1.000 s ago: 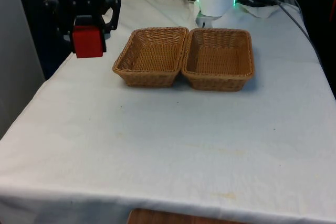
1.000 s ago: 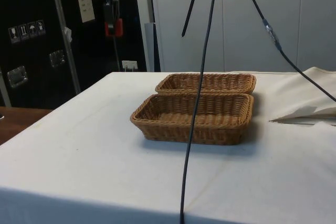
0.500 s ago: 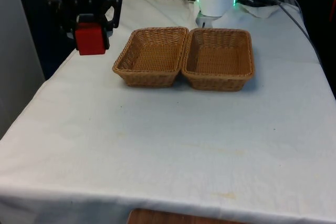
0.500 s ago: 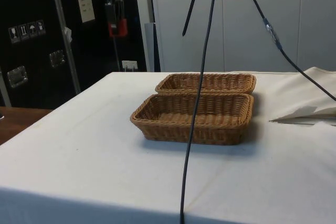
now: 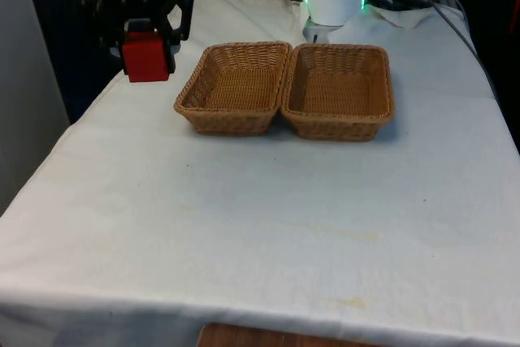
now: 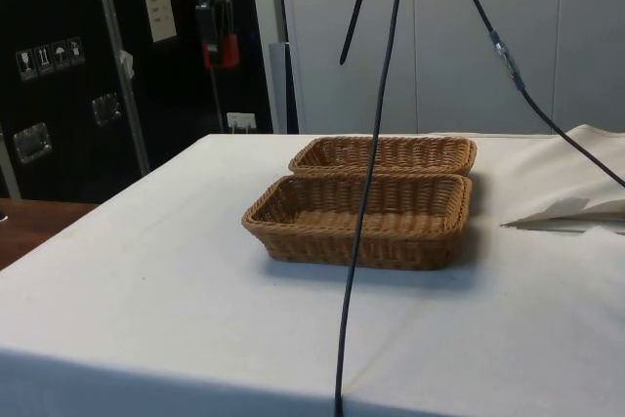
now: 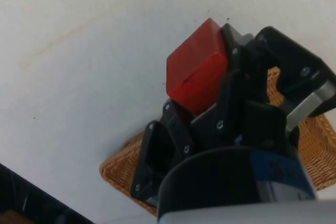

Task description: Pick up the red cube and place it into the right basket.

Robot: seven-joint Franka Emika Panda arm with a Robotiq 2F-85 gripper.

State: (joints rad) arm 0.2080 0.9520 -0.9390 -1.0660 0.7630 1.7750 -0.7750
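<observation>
Red cube (image 5: 147,58) is sitting squeezed in my claw (image 5: 146,38), high up in the air over the table (image 5: 260,225), off to the front view's left of both baskets. It is looking bright red, smooth and blocky, with sharp edges. My two black fingers (image 7: 173,124) are pinching its sides tight.

Red cube (image 5: 146,58), tan woven baskets (image 5: 236,87) — white cloth (image 5: 260,217), black end effector (image 5: 145,42).

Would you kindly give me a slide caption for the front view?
Black end effector holds the red cube aloft, left of two empty woven wicker baskets on the white-clothed table.
</observation>
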